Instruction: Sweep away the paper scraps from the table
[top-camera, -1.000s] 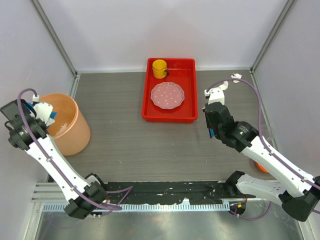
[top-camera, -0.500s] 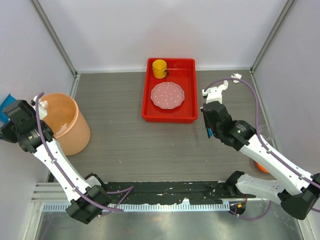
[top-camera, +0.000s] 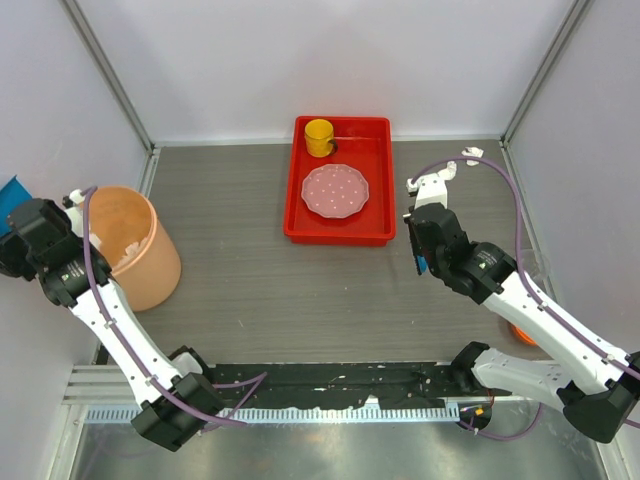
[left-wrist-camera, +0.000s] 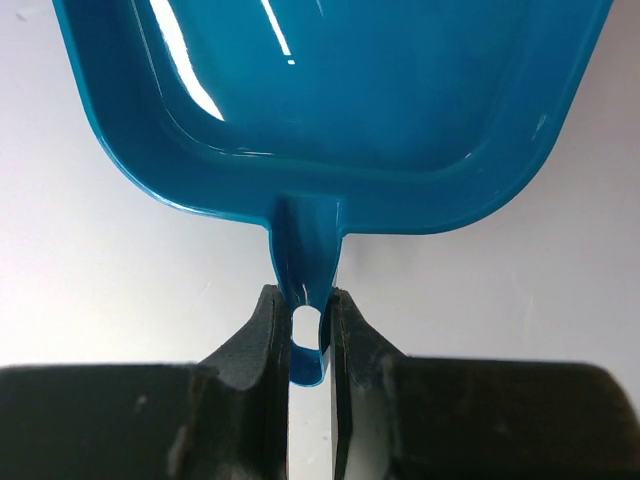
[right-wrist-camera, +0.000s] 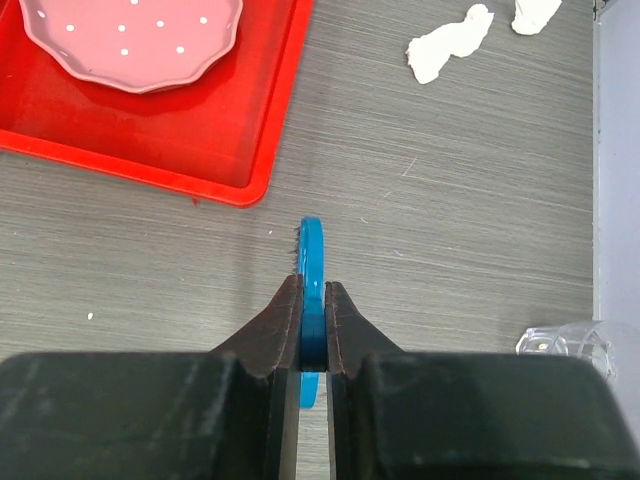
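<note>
Both tools gripped, far corner unswept.
Pinches a glossy teal plastic dustpan (left-wrist-camera: 330, 100) by its thin handle in the narrowed left gripper (left-wrist-camera: 305, 322), out beside the round orange plastic bin (top-camera: 140, 275); clamps a thin blue plastic brush (right-wrist-camera: 311, 255) edge-on in the tight right gripper (right-wrist-camera: 313, 330). Leaves crumpled white paper scraps (right-wrist-camera: 450, 42) at the far right of the dark wood-grain table (top-camera: 250, 290), well apart from the dustpan; risks flicking them off the edge if swept now.

The left arm (top-camera: 105, 320) stood raised and leaned out to the far left, the left tool (left-wrist-camera: 305, 300) pinched on the blue dustpan (left-wrist-camera: 330, 100). The right arm (top-camera: 545, 315) stretched forward and inward, the right tool (right-wrist-camera: 313, 285) clamped on a thin blue handle (right-wrist-camera: 312, 240).
</note>
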